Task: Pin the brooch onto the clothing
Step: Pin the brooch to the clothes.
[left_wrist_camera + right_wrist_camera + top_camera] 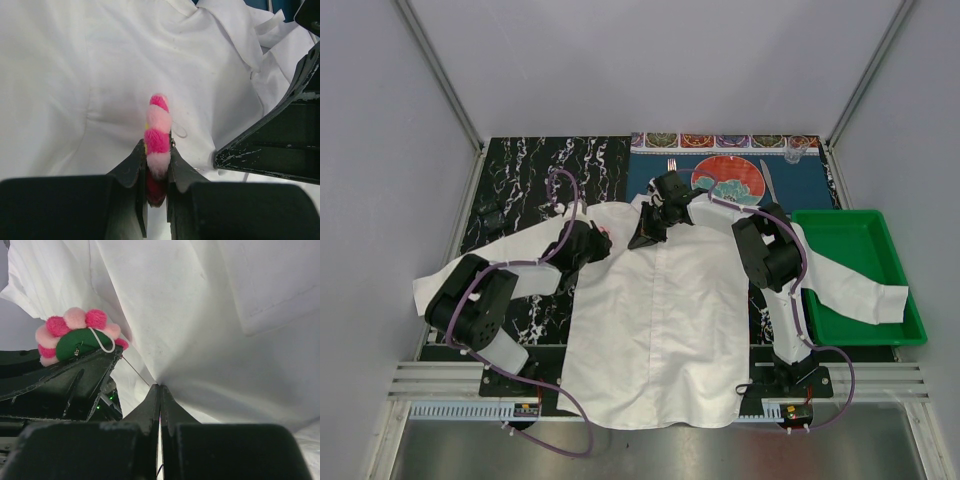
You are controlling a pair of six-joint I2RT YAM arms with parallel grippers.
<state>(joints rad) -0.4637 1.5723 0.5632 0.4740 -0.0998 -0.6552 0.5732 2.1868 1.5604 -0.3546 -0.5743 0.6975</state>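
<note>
The left gripper (157, 169) is clamped on the brooch (158, 131), which stands edge-on with its pink petals up, just above the shirt (70, 80) at its far left shoulder. The right gripper (160, 392) is just to its right, near the collar, with its fingers pressed together on a pinched-up fold of shirt.

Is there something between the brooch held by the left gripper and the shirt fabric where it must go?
Nothing visible. The left gripper holds the brooch close beside the shirt, its open pin reaching toward the spot that the right gripper pinches.
</note>
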